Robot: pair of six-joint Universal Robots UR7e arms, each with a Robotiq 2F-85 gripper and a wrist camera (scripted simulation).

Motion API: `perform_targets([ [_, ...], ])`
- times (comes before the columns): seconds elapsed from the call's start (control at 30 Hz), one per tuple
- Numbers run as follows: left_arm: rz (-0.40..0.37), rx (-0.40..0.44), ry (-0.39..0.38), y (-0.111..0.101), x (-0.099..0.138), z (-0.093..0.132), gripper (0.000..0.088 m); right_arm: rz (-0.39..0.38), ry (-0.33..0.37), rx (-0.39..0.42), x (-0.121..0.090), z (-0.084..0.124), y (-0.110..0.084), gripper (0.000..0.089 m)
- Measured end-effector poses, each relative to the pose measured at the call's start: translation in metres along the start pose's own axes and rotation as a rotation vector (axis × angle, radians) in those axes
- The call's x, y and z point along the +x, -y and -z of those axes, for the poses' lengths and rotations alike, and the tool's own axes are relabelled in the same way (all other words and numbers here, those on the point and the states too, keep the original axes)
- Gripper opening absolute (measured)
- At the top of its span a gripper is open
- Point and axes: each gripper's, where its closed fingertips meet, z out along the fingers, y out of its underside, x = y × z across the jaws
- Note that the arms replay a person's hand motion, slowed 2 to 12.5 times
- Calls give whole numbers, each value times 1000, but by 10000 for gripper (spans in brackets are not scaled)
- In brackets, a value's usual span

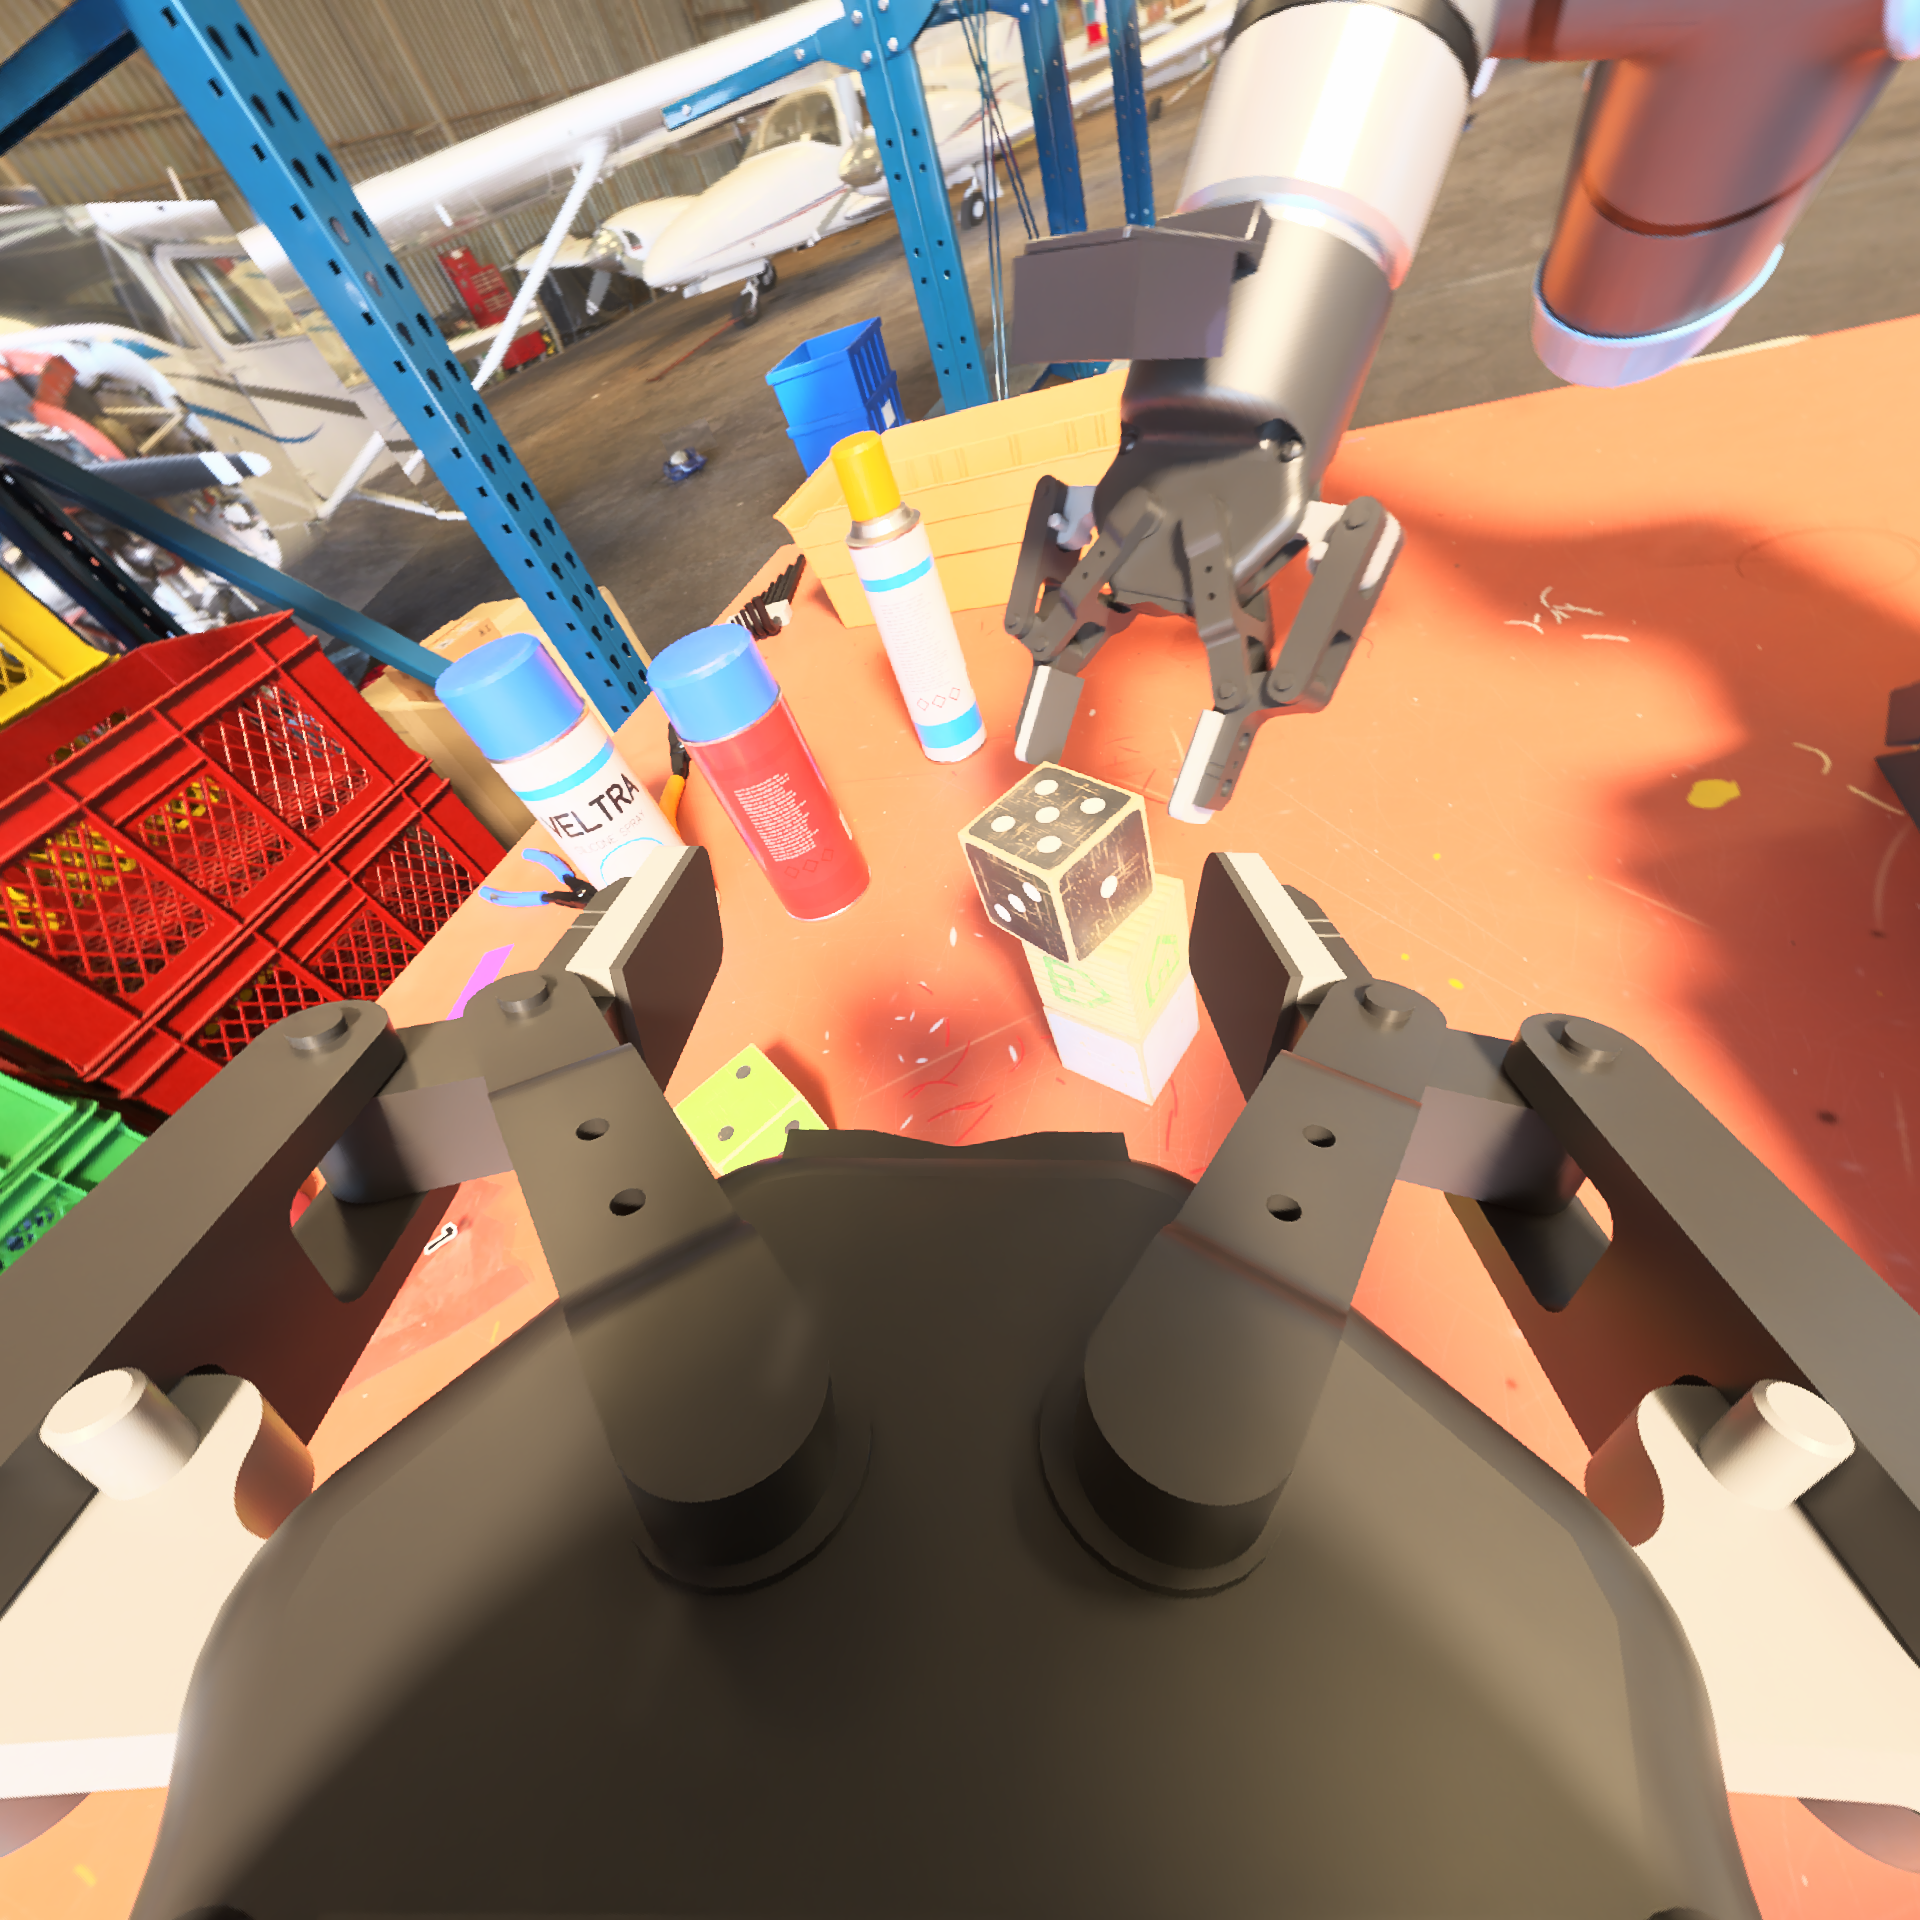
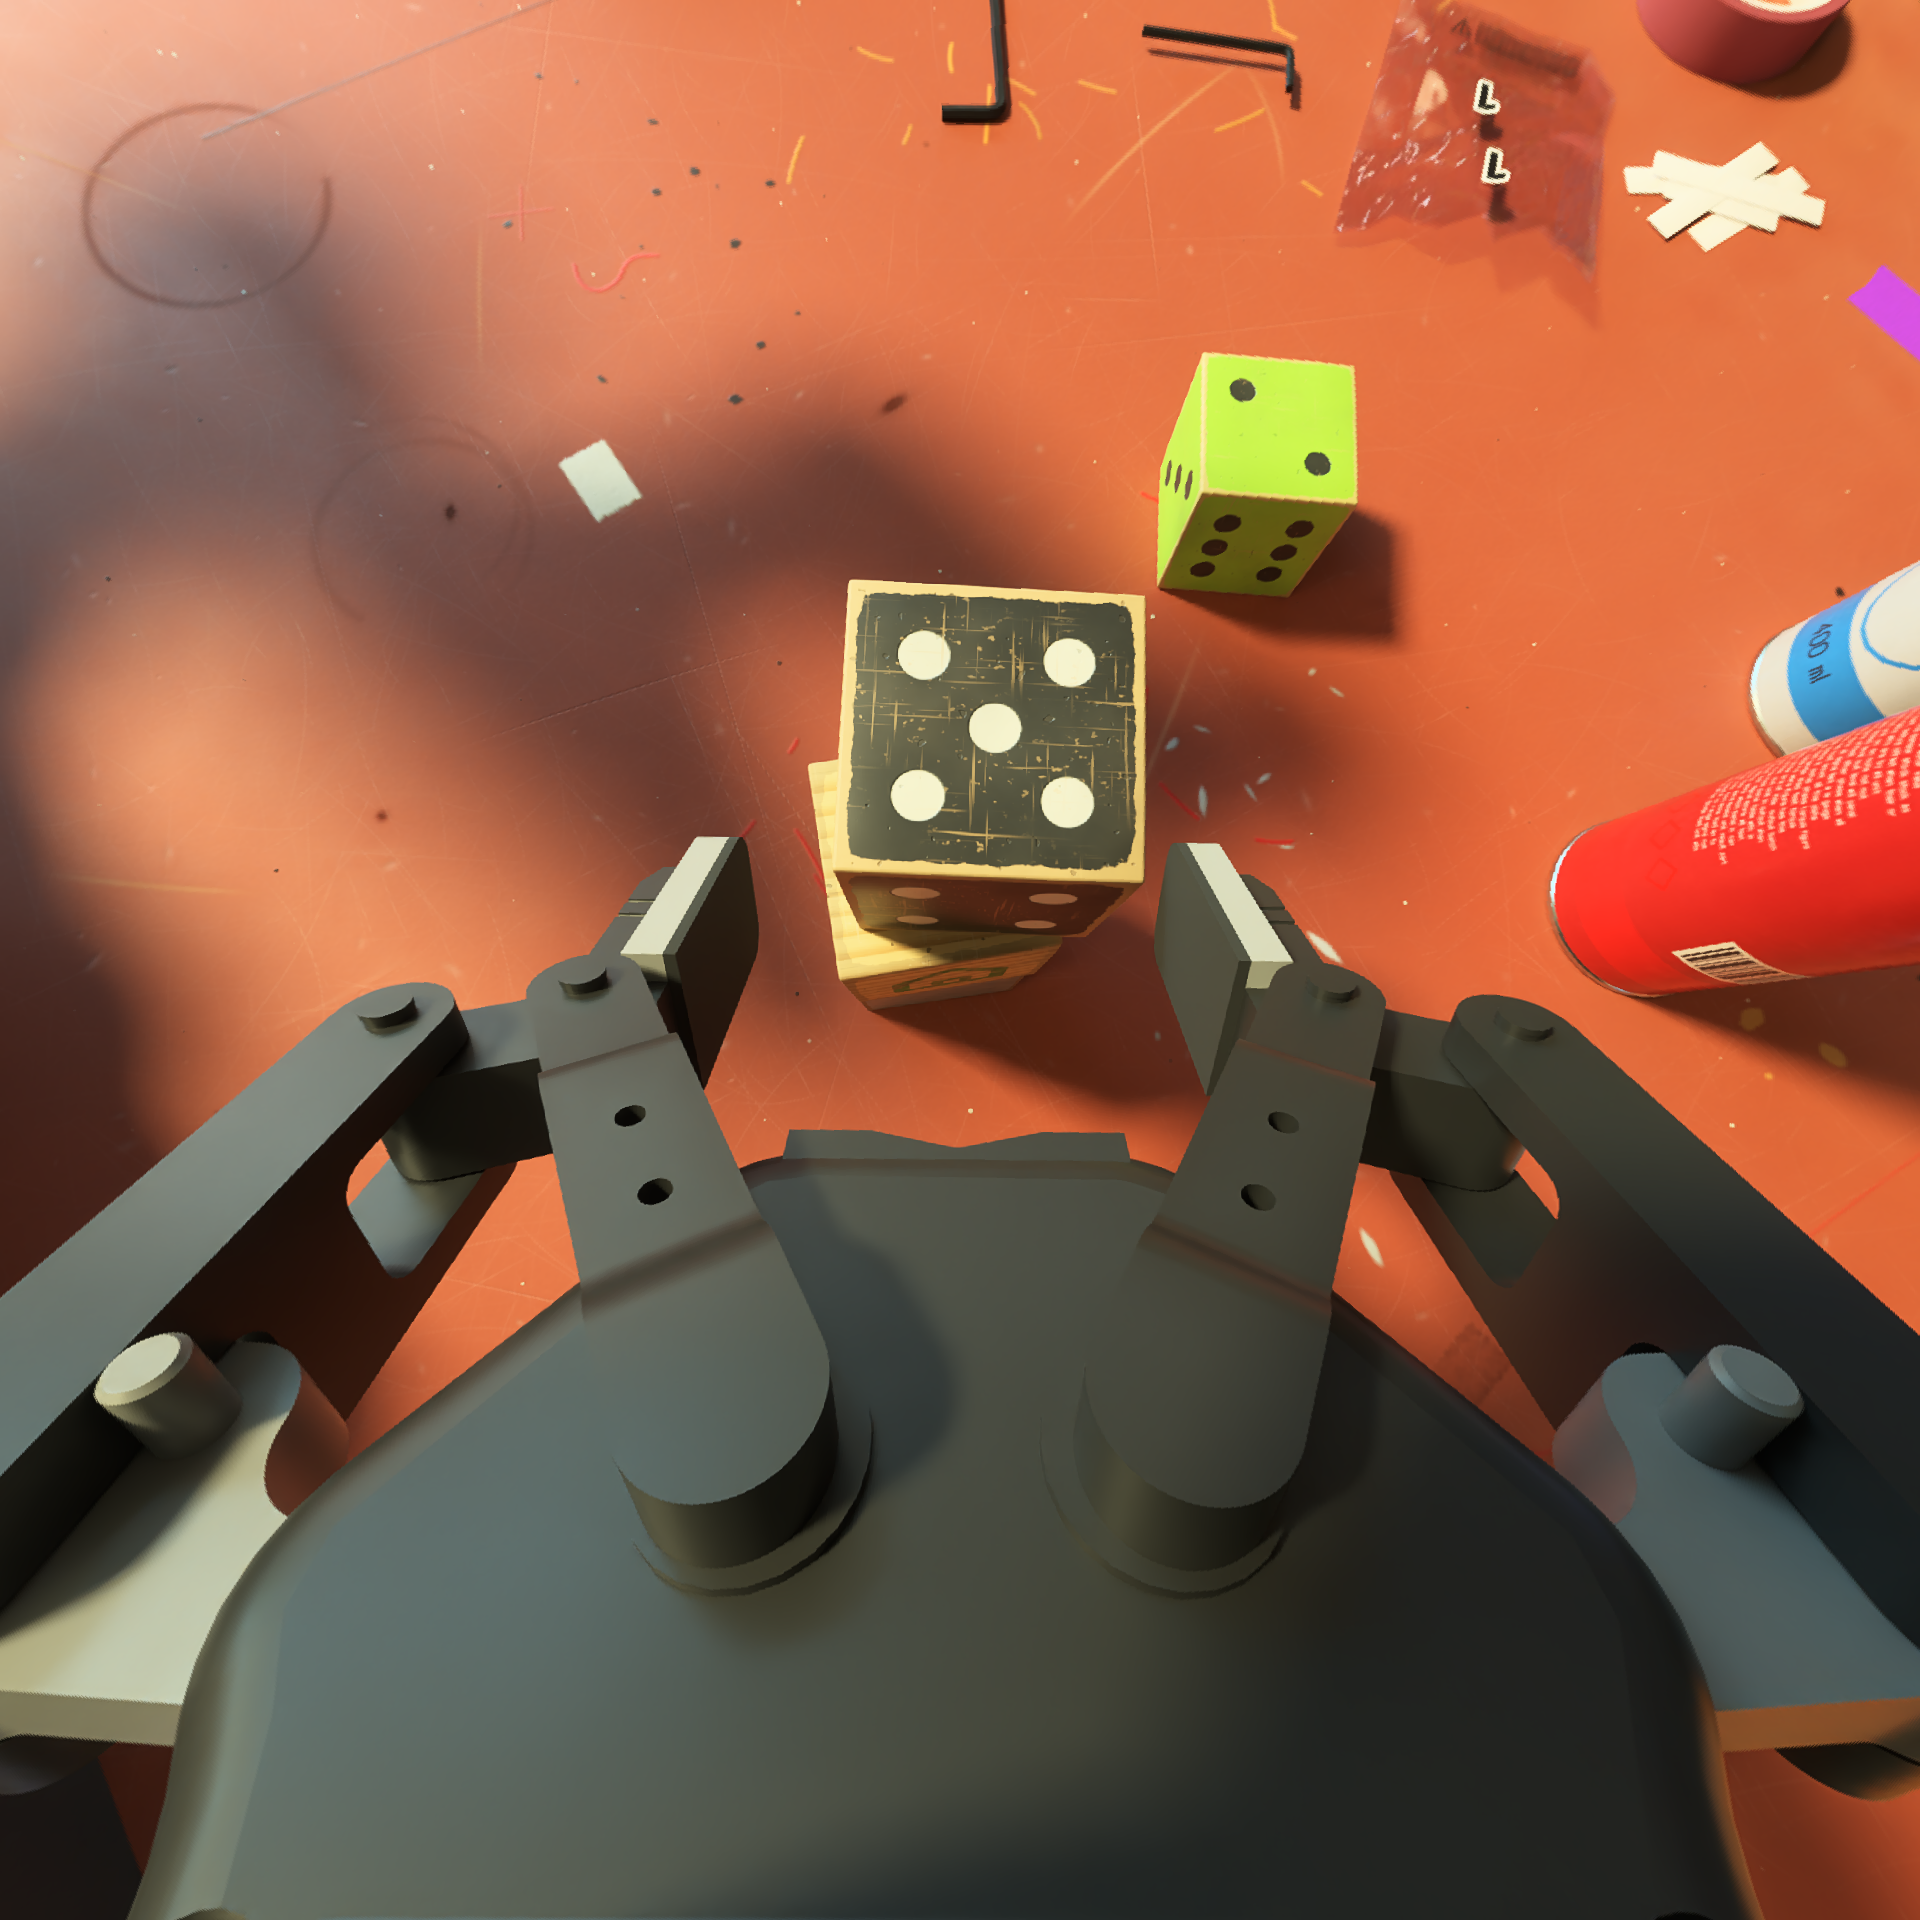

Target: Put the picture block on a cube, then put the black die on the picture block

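Observation:
The black die [image 1: 1055, 878] with white dots sits on the picture block [image 1: 1117, 971], which rests on a white cube [image 1: 1127, 1044]; the three make a slightly skewed stack on the orange table. In the right wrist view the black die [image 2: 992, 732] is seen from above, with the picture block [image 2: 935, 966] showing under it and the cube hidden. My right gripper [image 2: 956, 914] is open and empty, just above and beside the stack, touching nothing; it also shows in the left wrist view [image 1: 1127, 748]. My left gripper [image 1: 956, 935] is open and empty, hovering nearer than the stack.
A green die [image 2: 1262, 473] lies beside the stack. A red spray can [image 1: 774, 779], a blue-capped white can [image 1: 561, 748] and a yellow-capped can [image 1: 909, 603] stand to the left. A tan tray [image 1: 966, 488] is behind. Red crates [image 1: 208, 831] sit off the table edge. Allen keys [image 2: 982, 73] lie farther off.

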Motion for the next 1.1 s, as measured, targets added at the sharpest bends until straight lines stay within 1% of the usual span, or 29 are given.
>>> perform_targets([
  [0.2,100,16,62,-9,-17,-14,766,5,-13,42,2,14,4,690],
  [0.4,205,14,162,-29,-39,-31,759,1,-26,100,4,31,8,690],
  [0.6,286,-27,261,-63,-56,-53,763,-15,-59,162,10,50,10,690],
  [0.73,329,-69,339,-91,-66,-67,799,-31,-82,202,14,62,11,690],
  [0.93,362,-141,430,-129,-76,-87,836,-51,-104,261,20,77,13,690],
  [1.03,369,-179,469,-145,-80,-96,850,-58,-114,288,22,83,14,690],
  [1.1,371,-201,501,-153,-85,-98,854,-59,-120,304,23,86,16,689],
])
